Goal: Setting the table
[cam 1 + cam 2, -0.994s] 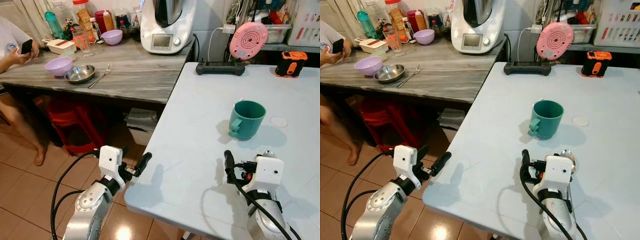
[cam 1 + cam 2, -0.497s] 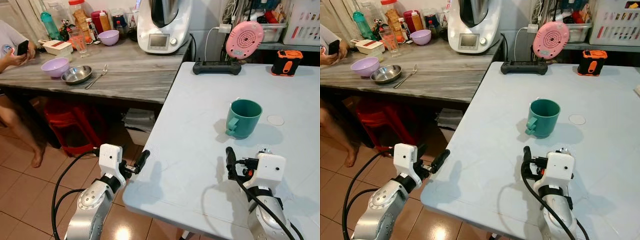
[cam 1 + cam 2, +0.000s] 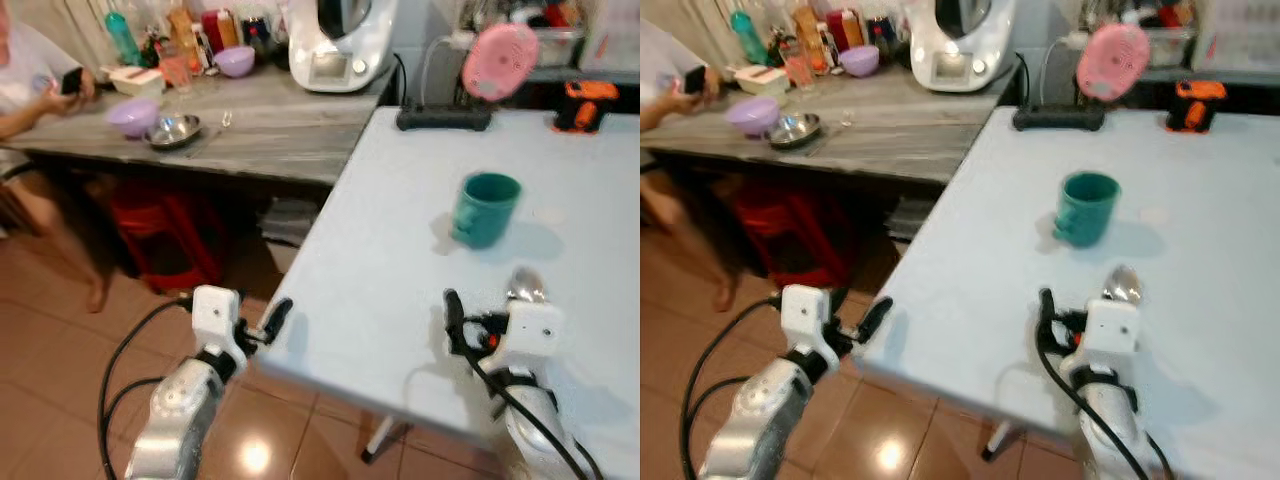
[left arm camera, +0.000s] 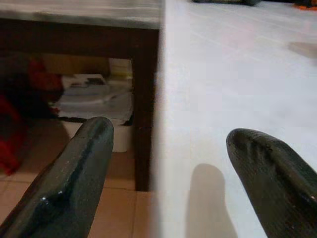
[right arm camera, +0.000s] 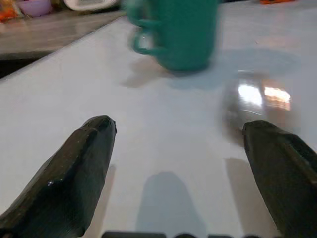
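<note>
Evidently to make a place setting, a spoon (image 3: 1122, 283) lies near the green mug (image 3: 484, 208) on the white worktop (image 3: 400, 240), beside the empty, spread right pincer (image 5: 178, 163); the left pincer (image 4: 168, 163) gapes idle at its edge.

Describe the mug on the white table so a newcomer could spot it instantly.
Start at the white table on the robot's right. The mug stands upright near its middle, ahead of the right gripper, with a spoon lying nearer the robot. It is the only teal thing there, handle on its left.

Pink fan (image 3: 499, 58), orange gadget (image 3: 583, 101), seated person (image 3: 40, 90) with phone.
</note>
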